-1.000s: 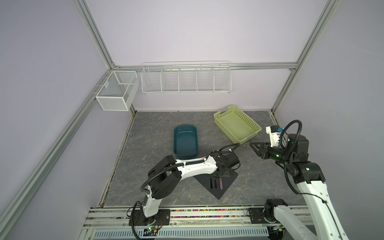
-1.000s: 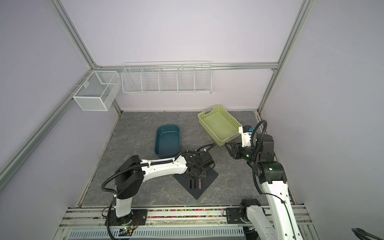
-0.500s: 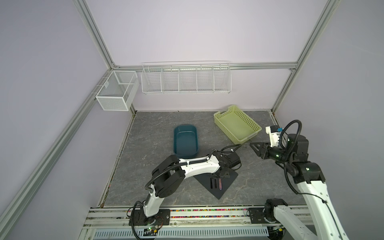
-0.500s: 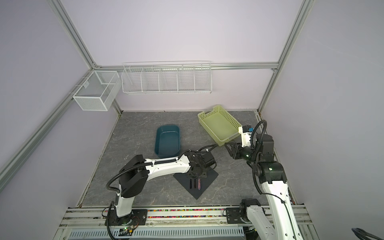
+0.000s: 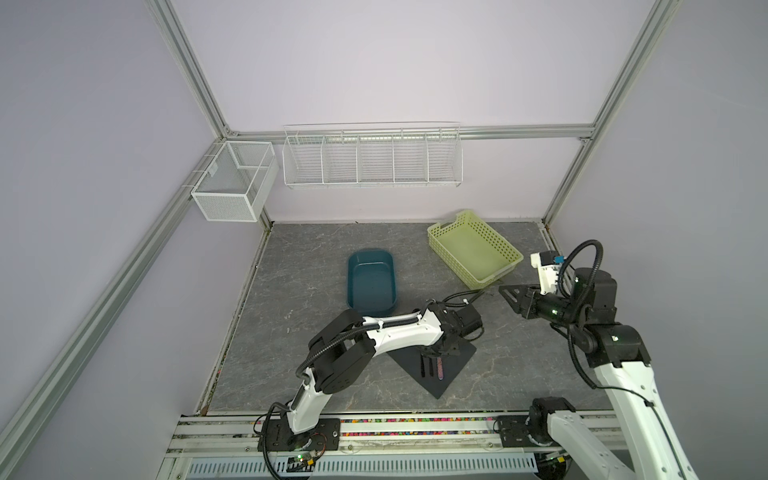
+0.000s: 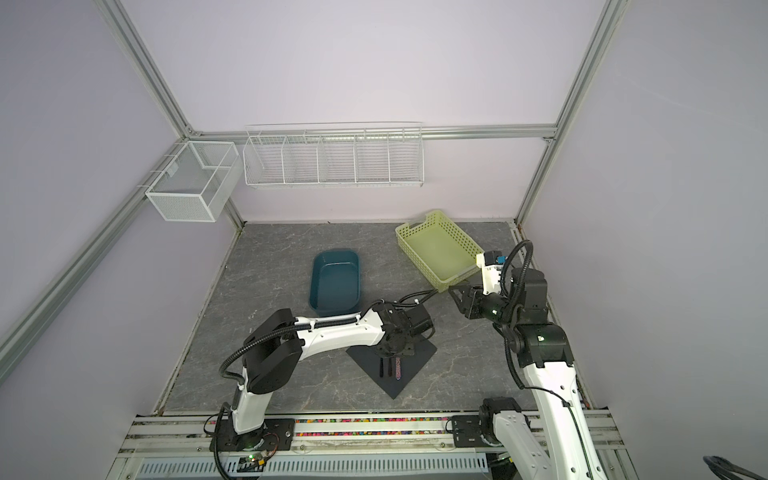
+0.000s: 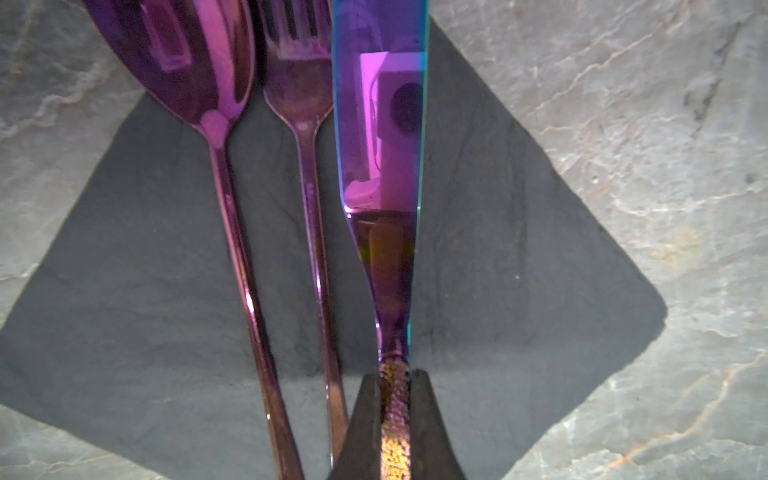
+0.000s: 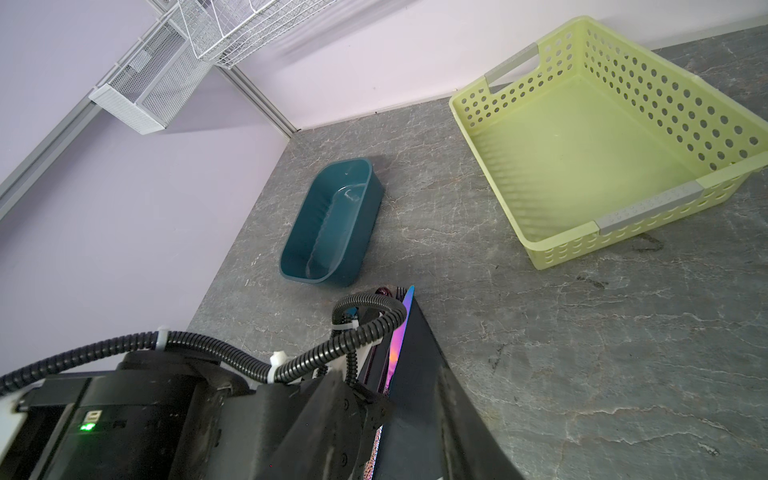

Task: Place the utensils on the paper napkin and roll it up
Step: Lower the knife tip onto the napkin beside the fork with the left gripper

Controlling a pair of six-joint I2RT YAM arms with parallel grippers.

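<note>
The black paper napkin [image 5: 457, 361] [image 6: 415, 357] [image 7: 519, 270] lies as a diamond near the table's front. On it, side by side, rest the utensils: spoon [image 7: 187, 62], fork [image 7: 297, 83] and knife [image 7: 380, 124] [image 5: 439, 372] [image 8: 401, 336], their purple heads pointing to the back. My left gripper [image 7: 395, 374] [image 5: 441, 351] [image 6: 395, 351] reaches down onto the napkin, shut on the knife's textured handle just behind the blade. Well above the table to the right, near the basket, my right gripper [image 5: 512, 297] [image 6: 461, 299] hangs partly open with nothing in it.
A teal oval tub [image 5: 351, 282] stands behind the napkin. A yellow-green perforated basket [image 5: 496, 274] sits at the back right, close to the right gripper. White wire baskets [image 5: 372, 156] hang on the back wall. The left arm stretches low across the table's front.
The left arm's elbow has swung slightly to the right while its gripper stays on the knife over the napkin. The right arm has not moved.
</note>
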